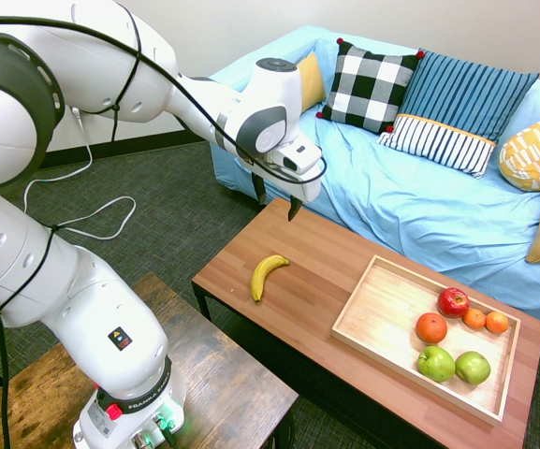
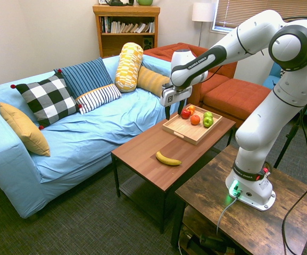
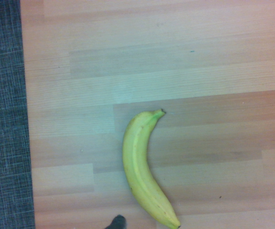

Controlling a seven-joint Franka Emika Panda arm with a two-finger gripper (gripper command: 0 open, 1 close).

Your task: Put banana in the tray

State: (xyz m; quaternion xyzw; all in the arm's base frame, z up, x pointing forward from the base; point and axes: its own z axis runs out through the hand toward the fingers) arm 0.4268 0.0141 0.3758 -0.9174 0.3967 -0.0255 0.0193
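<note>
Listing, living room with sofa and low table:

- Coffee table (image 1: 316,281): reddish-brown wood-grain top on a dark metal frame, standing just in front of the sofa on dark grey carpet (image 1: 148,206).
- Banana (image 1: 267,275): one, yellow, curved, lying flat on the bare tabletop near the table's end farthest from the tray. Not held and touching nothing but the table. The wrist view shows it (image 3: 144,171) whole, with a strip of carpet beyond the table edge.
- Tray (image 1: 382,309): pale wood, shallow, low rims, resting on the opposite end of the same table, well apart from the banana. Contents, grouped at the end far from the banana: one red apple (image 1: 453,301), three oranges (image 1: 431,327), two green apples (image 1: 436,363).
- Gripper (image 1: 276,201): hanging high above the banana's end of the table, clear of the banana, pointing down. Fingers fully open, nothing between them.
- Sofa (image 1: 410,206): covered in a light blue sheet. Cushions along the back: black-and-white check (image 1: 371,86), blue stripe (image 1: 461,94), white with dark stripe (image 1: 438,140), yellow patterned (image 1: 536,150), plain mustard (image 2: 25,130).
- Side table (image 1: 195,393): dark, rustic wood, beside the coffee table.
- Background, second exterior view: wooden bookshelf (image 2: 126,29) with books, floor lamp (image 2: 202,11), orange-red sofa (image 2: 222,87), window blinds.
</note>
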